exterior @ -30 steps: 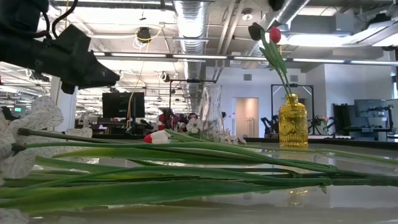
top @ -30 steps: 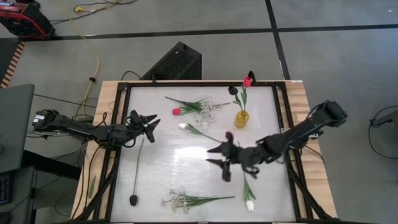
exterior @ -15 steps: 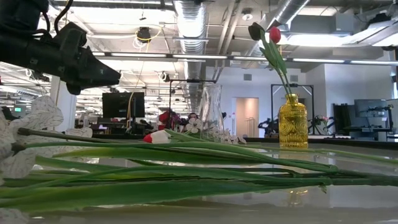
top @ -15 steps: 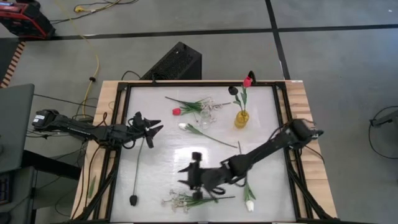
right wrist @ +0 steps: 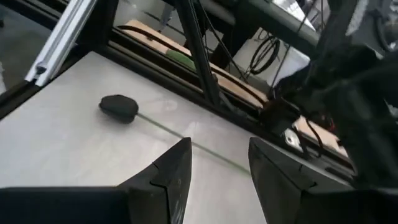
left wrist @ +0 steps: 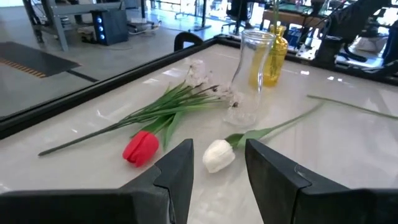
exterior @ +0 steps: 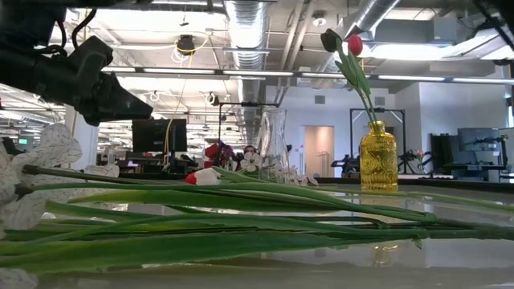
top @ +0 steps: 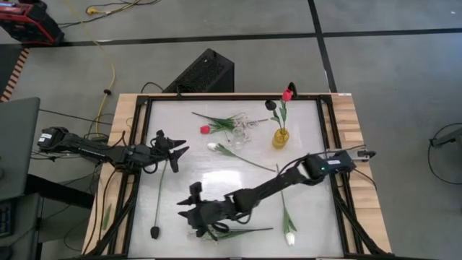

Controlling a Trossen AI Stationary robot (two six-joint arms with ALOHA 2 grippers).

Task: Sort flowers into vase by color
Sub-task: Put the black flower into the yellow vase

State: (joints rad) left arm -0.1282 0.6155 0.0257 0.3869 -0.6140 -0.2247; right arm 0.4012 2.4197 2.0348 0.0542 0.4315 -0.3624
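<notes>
The right arm has swept across the table (top: 317,209) since a second ago: its gripper then hung near the table's middle, half a second ago it was lower and further left, and the right gripper (top: 189,209) now sits over the near-left part of the table. The left arm has barely shifted; the left gripper (top: 173,144) hovers by the left edge above the top end of a long stem. The flowers and vases lie as they did.

The right gripper's fingers are spread with nothing between them. Just beside it, toward the near edge, lies the sprig of small white blossoms (top: 216,232). The dark purple bloom (top: 154,232) lies to its left, close but apart, and the right wrist view shows that bloom (right wrist: 119,106) ahead of the parted fingers. The left gripper is likewise released and empty; its wrist view looks past its fingers at a white tulip (left wrist: 218,154) and a red tulip (left wrist: 141,147) lying on the table.

Counted: two vases, a clear vase (top: 236,135) and a yellow vase (top: 280,136). The yellow vase holds two blooms, one red (top: 287,94), one dark (top: 270,105). On the table lie one red tulip, two white tulips, the second (top: 289,236) near the front edge, one dark purple bloom, and two white sprigs, the other (top: 249,123) by the clear vase.
</notes>
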